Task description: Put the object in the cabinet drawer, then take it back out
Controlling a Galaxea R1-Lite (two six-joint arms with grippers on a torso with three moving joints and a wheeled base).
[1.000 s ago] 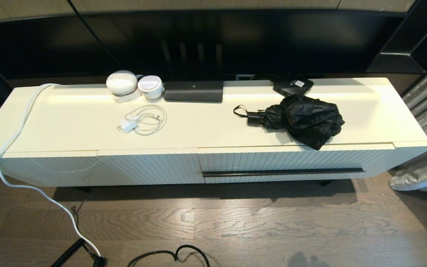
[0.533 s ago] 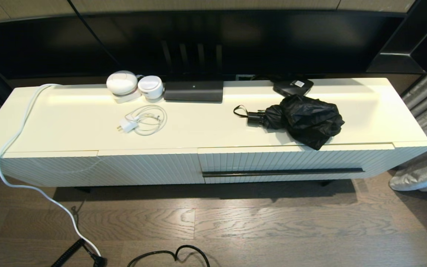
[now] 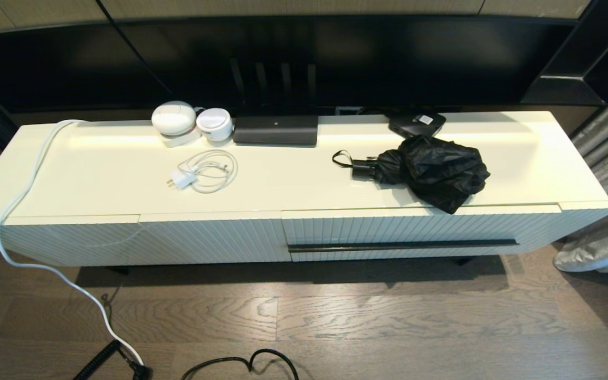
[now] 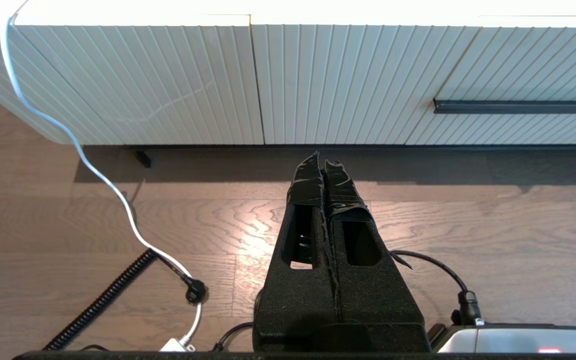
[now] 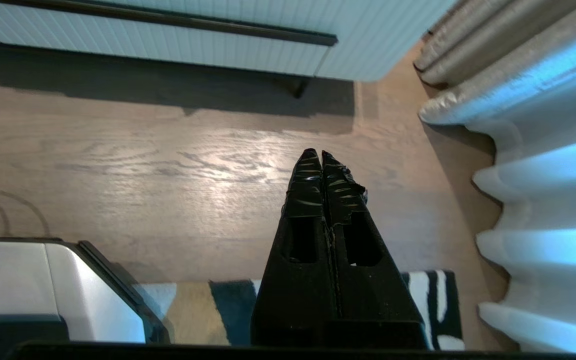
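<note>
The black folding umbrella [image 3: 430, 170] lies on the cabinet top [image 3: 293, 182] at the right, its handle and wrist loop [image 3: 342, 157] pointing left. Below it the ribbed cream drawer [image 3: 420, 232] is closed, with its thin black bar handle [image 3: 403, 245]. That bar handle [image 4: 520, 106] also shows in the left wrist view, and the same bar handle [image 5: 168, 19] in the right wrist view. Neither arm shows in the head view. My left gripper [image 4: 322, 159] is shut and empty, high over the floor in front of the cabinet. My right gripper [image 5: 316, 155] is shut and empty, over the floor near the cabinet's right end.
On the top stand two white round devices [image 3: 190, 120], a coiled white charger cable [image 3: 203, 171], a long black device [image 3: 275, 130] and a flat black box with a white label [image 3: 417, 122]. A white cord [image 3: 24, 211] hangs to the floor. Grey curtains [image 3: 607, 174] hang at the right.
A dark object at the right edge of the floor has gone out of view. The umbrella and the drawer have not moved.
</note>
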